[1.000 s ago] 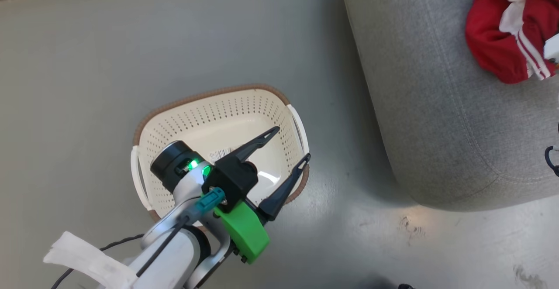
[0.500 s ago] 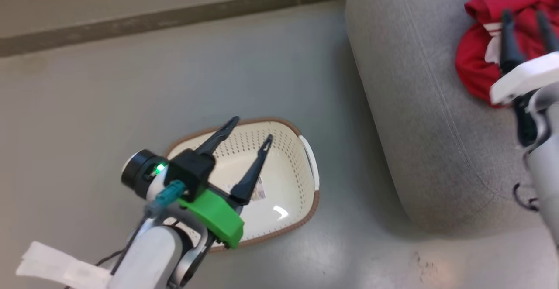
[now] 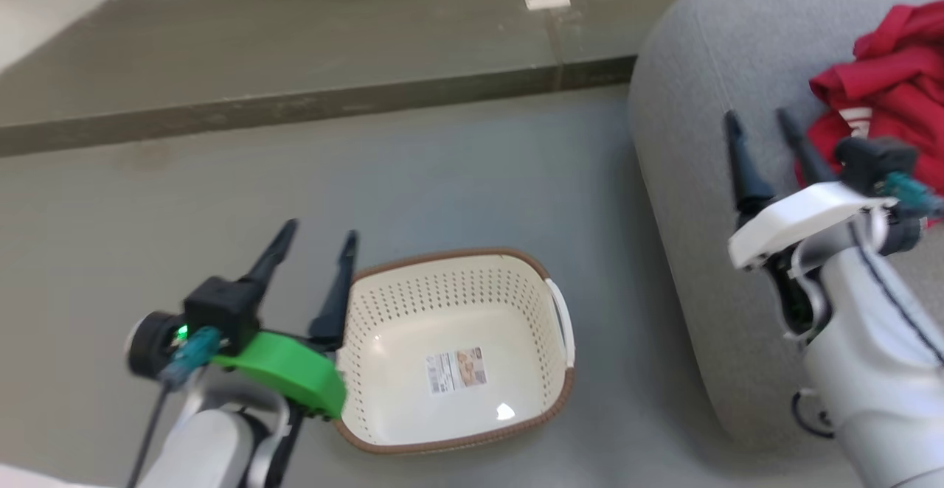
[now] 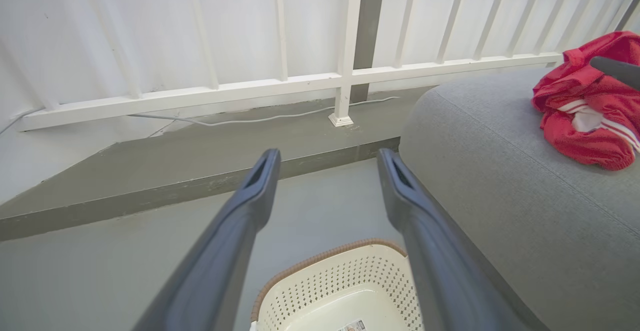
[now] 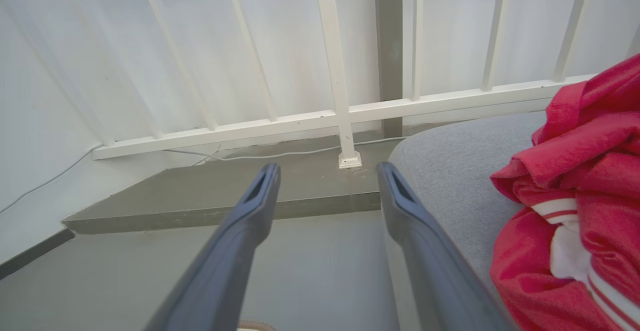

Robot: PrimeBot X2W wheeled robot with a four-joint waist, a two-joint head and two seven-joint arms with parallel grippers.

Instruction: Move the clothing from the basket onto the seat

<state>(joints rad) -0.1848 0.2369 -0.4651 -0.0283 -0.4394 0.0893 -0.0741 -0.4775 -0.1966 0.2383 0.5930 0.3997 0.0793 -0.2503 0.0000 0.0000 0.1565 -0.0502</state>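
The clothing (image 3: 892,82) lies on the seat (image 3: 700,178), the basket (image 3: 442,296) has none inside (job looks done), so your left gripper (image 3: 318,231) and right gripper (image 3: 756,116) hang spread, empty.

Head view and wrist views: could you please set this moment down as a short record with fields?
basket: cream, brown rim, on the grey floor beside the seat; holds nothing but a paper label
clothing: red with white stripes, bunched on the seat
left gripper: fingers open, empty, by the basket's left side
right gripper: fingers open, empty, over the seat beside the clothing
background: white railing, a cable along its foot
task state: looks done, no clothing in the basket
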